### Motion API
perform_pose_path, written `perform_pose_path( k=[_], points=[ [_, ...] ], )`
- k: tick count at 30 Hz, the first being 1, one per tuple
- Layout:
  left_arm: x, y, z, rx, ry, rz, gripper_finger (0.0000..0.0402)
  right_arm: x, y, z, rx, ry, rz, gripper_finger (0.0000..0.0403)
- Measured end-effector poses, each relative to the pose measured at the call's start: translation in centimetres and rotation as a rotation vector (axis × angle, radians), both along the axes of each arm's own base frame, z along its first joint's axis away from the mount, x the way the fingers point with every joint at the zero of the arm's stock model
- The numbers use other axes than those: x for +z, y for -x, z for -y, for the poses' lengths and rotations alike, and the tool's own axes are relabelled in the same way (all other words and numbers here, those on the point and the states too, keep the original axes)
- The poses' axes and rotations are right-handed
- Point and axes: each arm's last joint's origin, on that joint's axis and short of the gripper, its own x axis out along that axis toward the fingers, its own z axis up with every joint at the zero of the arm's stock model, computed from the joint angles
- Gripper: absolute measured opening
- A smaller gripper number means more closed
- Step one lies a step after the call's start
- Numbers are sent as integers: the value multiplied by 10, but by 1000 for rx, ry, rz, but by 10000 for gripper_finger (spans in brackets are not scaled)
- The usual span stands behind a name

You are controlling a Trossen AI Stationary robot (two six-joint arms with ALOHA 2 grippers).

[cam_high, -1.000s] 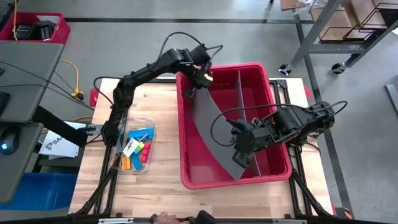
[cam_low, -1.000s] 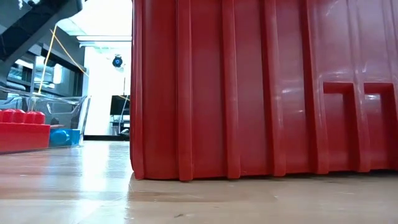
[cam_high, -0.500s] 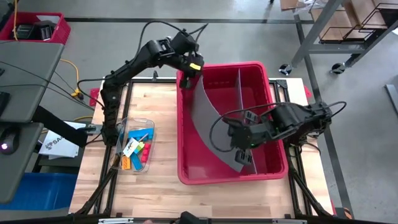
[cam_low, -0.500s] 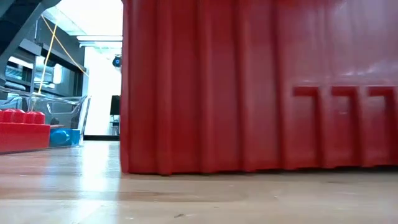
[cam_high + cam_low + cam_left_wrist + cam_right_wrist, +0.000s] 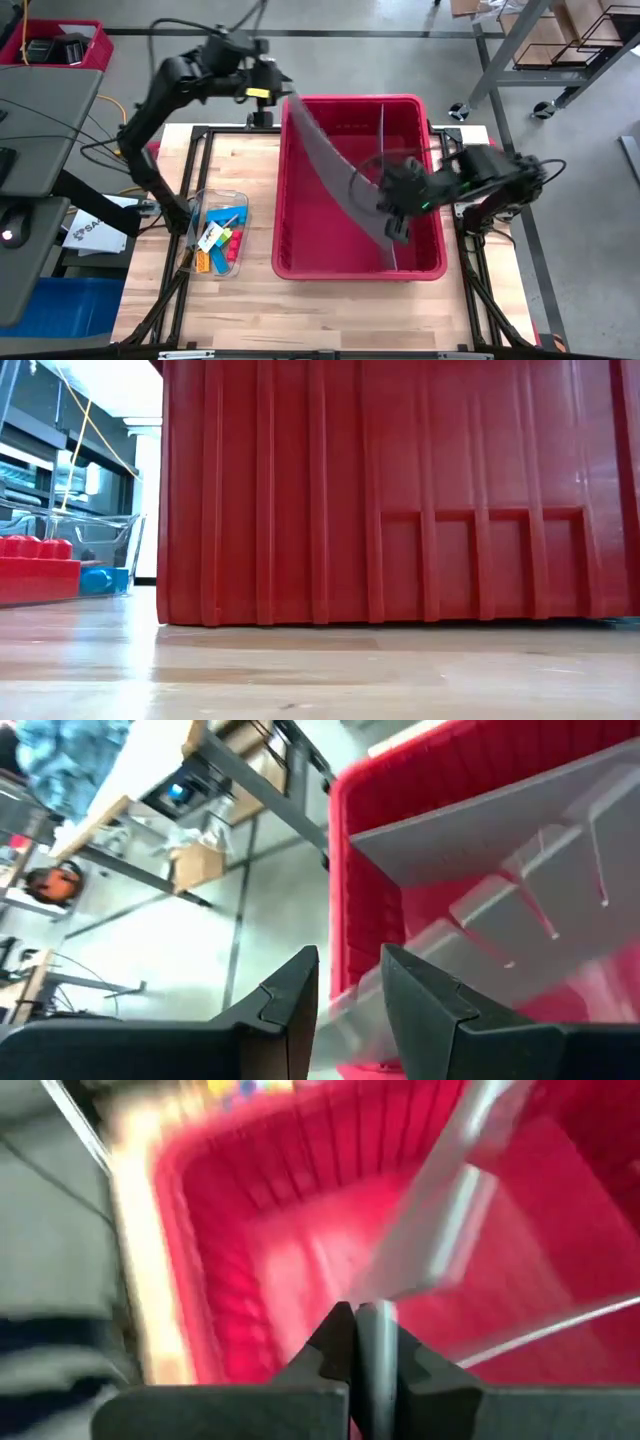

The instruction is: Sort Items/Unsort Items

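We have the right gripper (image 5: pixel 392 225) up above the red bin (image 5: pixel 300 268), its fingers (image 5: pixel 335 1342) pinched tight on the edge of a grey divider sheet (image 5: pixel 335 175) that leans across the bin; we judge we hold it there to steady or lift it out. Our left gripper (image 5: pixel 268 80) hangs off the bin's far corner, beyond the table edge, fingers (image 5: pixel 290 995) a little apart and gripping nothing, though the sheet's upper end seems to lie just beside them; the wrist picture is too close to be sure. The items (image 5: pixel 220 240) we are to sort sit in a clear tub (image 5: pixel 240 200) on the table (image 5: pixel 220 310), beside the bin, untouched.
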Motion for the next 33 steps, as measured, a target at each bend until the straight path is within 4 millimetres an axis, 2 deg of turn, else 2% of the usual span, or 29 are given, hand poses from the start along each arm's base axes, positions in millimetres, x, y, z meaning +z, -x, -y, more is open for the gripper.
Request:
perform_pose_path(
  k=[4,8,11,14,20,23,25,28,33],
  points=[
    [12,16,9,1,16,65,108,11,18,2,-50,46,63,1],
    [17,25,13,-2,15,89,108,8,12,3,-33,154,50,1],
    [18,27,11,74,-8,86,108,4,6,9,-54,218,37,1],
    [17,28,9,158,-33,65,108,-2,10,18,-71,242,2,1],
    [14,30,10,194,-35,29,108,-27,56,28,-86,78,-88,1],
    [15,29,10,193,-39,39,108,-35,81,32,-120,17,-84,1],
    [17,28,10,194,-44,56,108,-41,91,35,-164,-7,-80,1],
    [19,27,11,197,-42,88,108,-45,91,34,-252,-71,-83,0],
    [21,25,10,210,-8,149,108,-34,88,31,-342,-171,-38,0]
  ],
)
